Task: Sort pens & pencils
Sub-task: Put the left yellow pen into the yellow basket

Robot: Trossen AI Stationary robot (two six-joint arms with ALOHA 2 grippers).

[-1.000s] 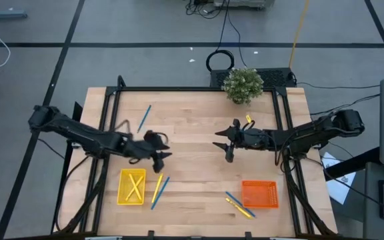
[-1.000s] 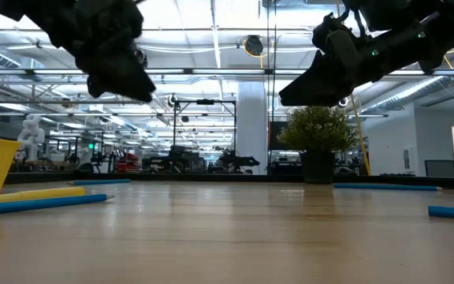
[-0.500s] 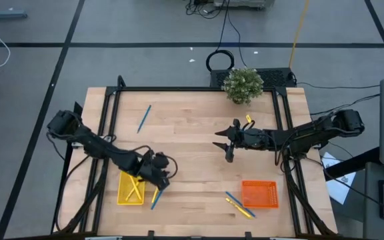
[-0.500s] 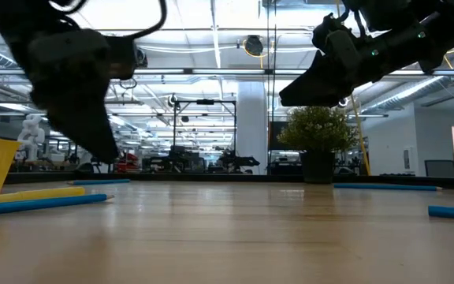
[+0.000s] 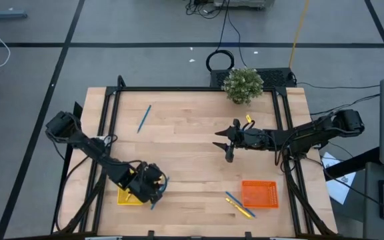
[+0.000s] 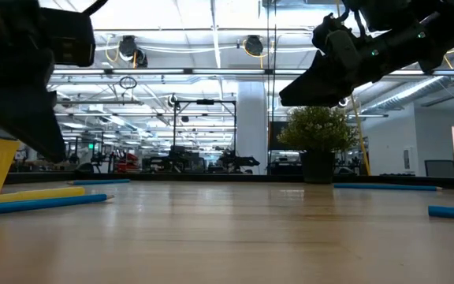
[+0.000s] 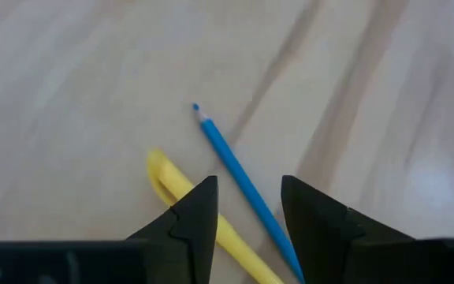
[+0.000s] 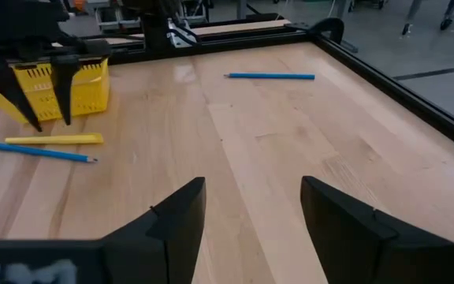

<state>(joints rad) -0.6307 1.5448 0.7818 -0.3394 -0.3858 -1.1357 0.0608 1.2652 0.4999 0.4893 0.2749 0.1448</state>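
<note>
The left gripper (image 5: 153,187) hangs low over the near-left part of the wooden table (image 5: 192,143), just beside the yellow basket (image 5: 127,197), its fingers (image 7: 197,217) spread apart with nothing between them. Directly below and ahead of those fingers lie a blue pencil (image 7: 243,185) and a yellow pen (image 7: 203,225), side by side and close together on the bare wood; in the left wrist view the pencil runs up through the gap between the fingers while the pen passes under one of them. In the right wrist view the same pair lie just beside the basket (image 8: 73,87), with the left gripper's fingers pointing down above them. Another pencil (image 5: 143,118) lies well apart from the left gripper, toward the far-left of the table. The right gripper (image 5: 228,155) hovers over the middle of the table, fingers (image 8: 176,217) spread wide and holding nothing. Near it, toward the front edge, stands an orange basket (image 5: 259,194), and just beside that basket's left side lie a further pen (image 5: 236,203) and pencil (image 5: 241,208), crossing or touching. A potted plant (image 5: 243,85) stands at the far edge, behind the right gripper.
</note>
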